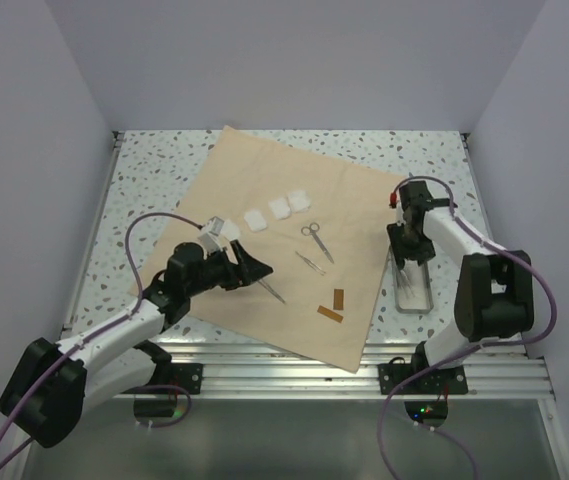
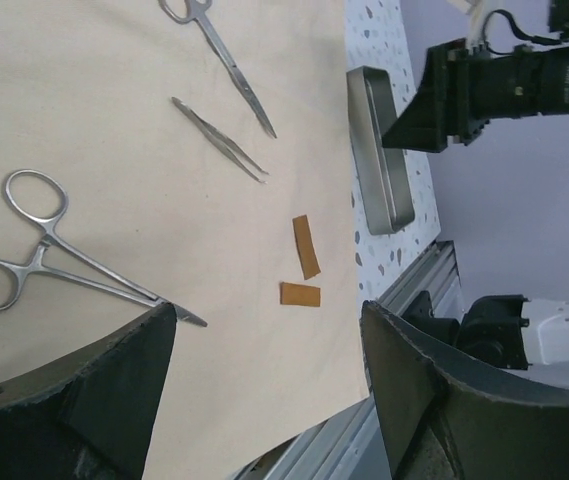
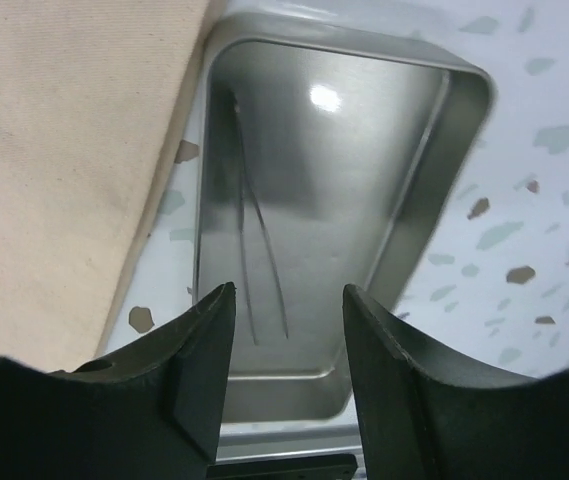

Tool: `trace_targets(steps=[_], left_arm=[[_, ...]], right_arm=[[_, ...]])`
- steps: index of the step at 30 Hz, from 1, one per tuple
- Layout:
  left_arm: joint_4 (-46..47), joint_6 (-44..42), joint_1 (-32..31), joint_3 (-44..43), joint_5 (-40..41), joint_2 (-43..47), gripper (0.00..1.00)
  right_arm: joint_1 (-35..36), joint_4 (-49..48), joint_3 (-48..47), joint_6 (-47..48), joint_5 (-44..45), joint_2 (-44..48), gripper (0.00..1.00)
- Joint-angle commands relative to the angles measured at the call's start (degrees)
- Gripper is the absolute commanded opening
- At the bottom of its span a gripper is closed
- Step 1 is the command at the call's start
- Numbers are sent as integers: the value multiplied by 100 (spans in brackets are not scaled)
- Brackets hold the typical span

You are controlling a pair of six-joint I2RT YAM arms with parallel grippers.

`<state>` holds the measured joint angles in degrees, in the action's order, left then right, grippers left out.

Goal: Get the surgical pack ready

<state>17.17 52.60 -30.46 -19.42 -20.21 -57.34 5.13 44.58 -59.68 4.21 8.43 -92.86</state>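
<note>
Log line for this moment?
left gripper: open by forceps | right gripper: open over tray, tweezers inside | surgical pack: spread flat

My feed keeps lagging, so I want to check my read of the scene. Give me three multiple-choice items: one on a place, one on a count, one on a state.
1. Where does the metal tray sit?
A. on the surgical pack
B. on the bare table, right of the pack
C. at the table's far edge

2. How many white gauze squares lie on the pack?
A. two
B. four
C. five

3. How is the pack?
A. spread open
B. folded into a bundle
C. rolled up

Answers:
1 B, speckled tabletop shows around the tray.
2 B, four squares lie in a row.
3 A, the sheet lies open with scissors on it.
</note>
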Motion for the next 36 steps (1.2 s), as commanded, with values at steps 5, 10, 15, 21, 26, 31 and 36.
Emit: trace_targets(steps=[5, 10, 15, 21, 26, 31, 36], left_arm=[[-1338, 75, -22, -791, 904, -469, 77], [-2076, 268, -275, -1422, 1378, -1068, 78], [-2805, 732, -1023, -2135, 2722, -1525, 82], [-4132, 2146, -1682, -2829, 4032, -2026, 83], [-5854, 2913, -1929, -4296, 4464, -3413, 74], [-6367, 3195, -1955, -5089, 4026, -4556, 53], [-6287, 3634, -2060, -4896, 4130, -4461, 48]], right_arm=[[813, 411, -562, -771, 773, 945, 52], [1490, 622, -992, -1606, 968, 954, 68], [1518, 623, -1047, -2301, -15, 839, 72], [1632, 218, -843, -2249, -648, 1366, 72], [1650, 297, -888, -2196, -447, 1665, 72], [1685, 69, -633, -2231, -657, 2122, 72], [1746, -28, -483, -2214, -746, 2246, 72]])
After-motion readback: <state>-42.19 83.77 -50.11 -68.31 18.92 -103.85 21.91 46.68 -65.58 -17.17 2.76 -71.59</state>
